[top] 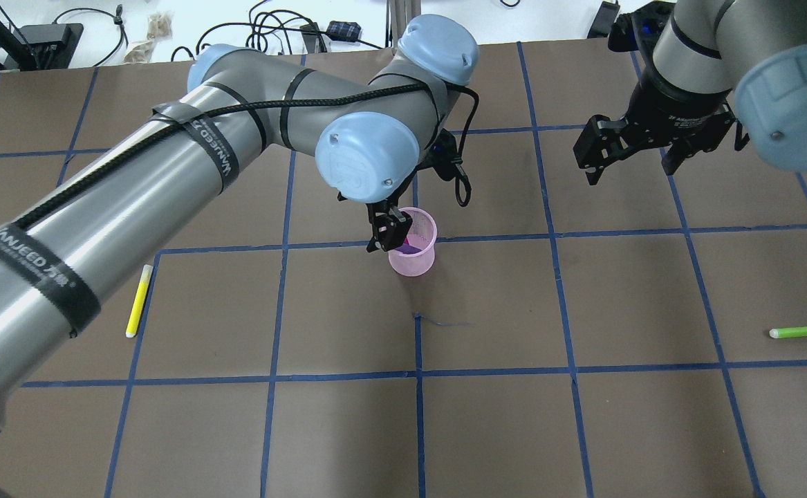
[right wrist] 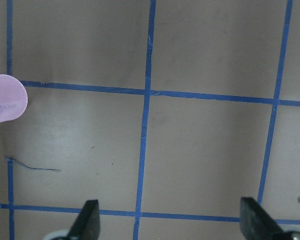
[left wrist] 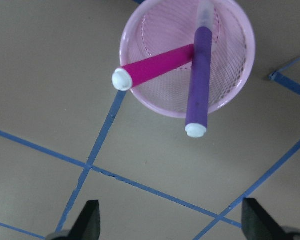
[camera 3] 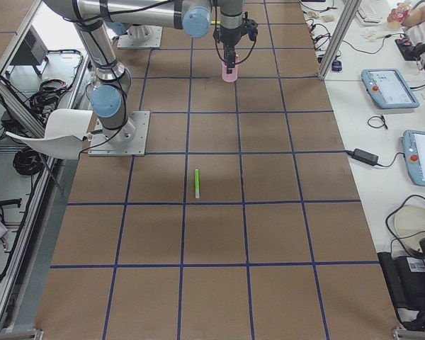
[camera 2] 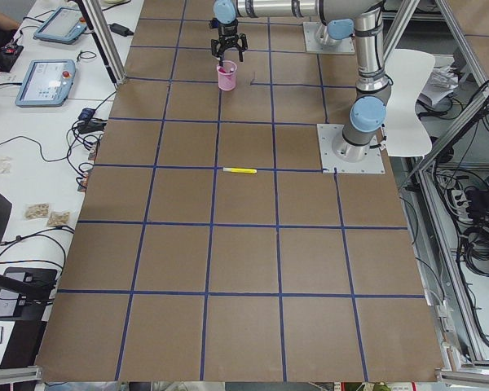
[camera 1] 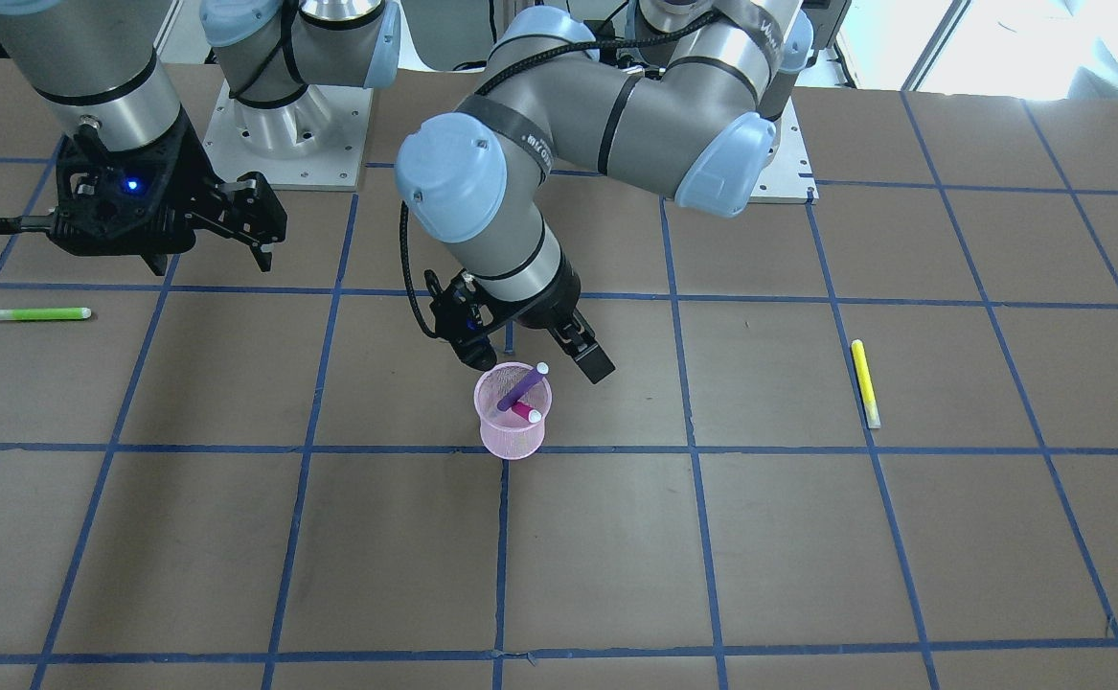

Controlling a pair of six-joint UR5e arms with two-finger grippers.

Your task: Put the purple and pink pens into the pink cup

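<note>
Purple pen and pink pen, smooth white-capped cylinders, are seen crossed inside the round, fine-meshed pink cup, leaning in the left wrist view toward 6 and 8 o'clock; the left gripper is spread wide above them; the right gripper is likewise held wide, at the cup's 2 o'clock overhead.

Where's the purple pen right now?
Near the front-facing view's centre, the purple pen stands tilted inside the pink cup, crossing the pink pen, just under the left gripper.
</note>
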